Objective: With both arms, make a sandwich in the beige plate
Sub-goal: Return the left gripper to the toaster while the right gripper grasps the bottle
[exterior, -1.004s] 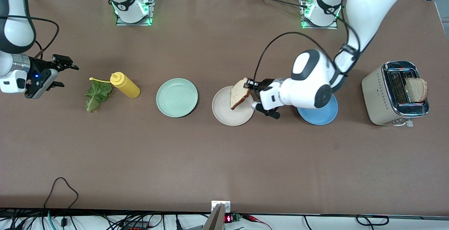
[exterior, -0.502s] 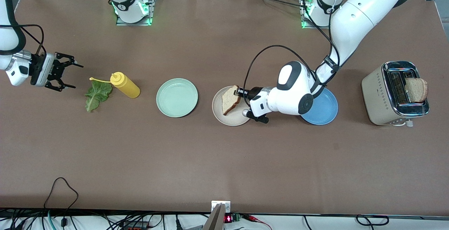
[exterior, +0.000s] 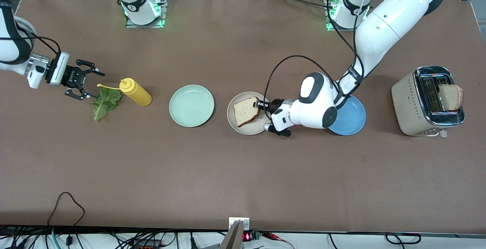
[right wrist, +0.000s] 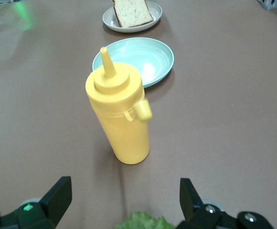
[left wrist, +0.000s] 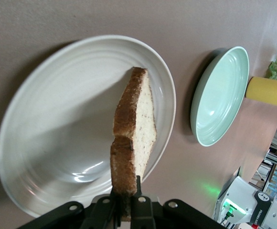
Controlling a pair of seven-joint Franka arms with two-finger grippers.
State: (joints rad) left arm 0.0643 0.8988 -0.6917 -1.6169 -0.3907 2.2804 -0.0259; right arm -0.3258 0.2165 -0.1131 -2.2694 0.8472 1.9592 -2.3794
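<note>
A slice of brown-crusted bread (exterior: pixel 246 111) is held clearly tilted, its lower edge at the beige plate (exterior: pixel 248 130). My left gripper (exterior: pixel 259 104) is shut on one edge of the slice; the left wrist view shows the bread (left wrist: pixel 133 138) edge-on between the fingers, over the plate (left wrist: pixel 57 119). My right gripper (exterior: pixel 95 85) is open and empty, above the table beside the green lettuce leaf (exterior: pixel 104 103), whose tip shows between the fingers in the right wrist view (right wrist: pixel 143 222). A second slice (exterior: pixel 450 97) stands in the toaster (exterior: pixel 412 104).
A yellow squeeze bottle (exterior: pixel 135 92) stands next to the lettuce, directly ahead of the right gripper (right wrist: pixel 122 114). A mint-green plate (exterior: pixel 191 106) sits between the bottle and the beige plate. A blue plate (exterior: pixel 353 120) lies partly under the left arm.
The left gripper has lowered the bread from steeply tilted above the beige plate to still clearly tilted, its lower edge at the plate. The right gripper has moved in from the table's end to the lettuce.
</note>
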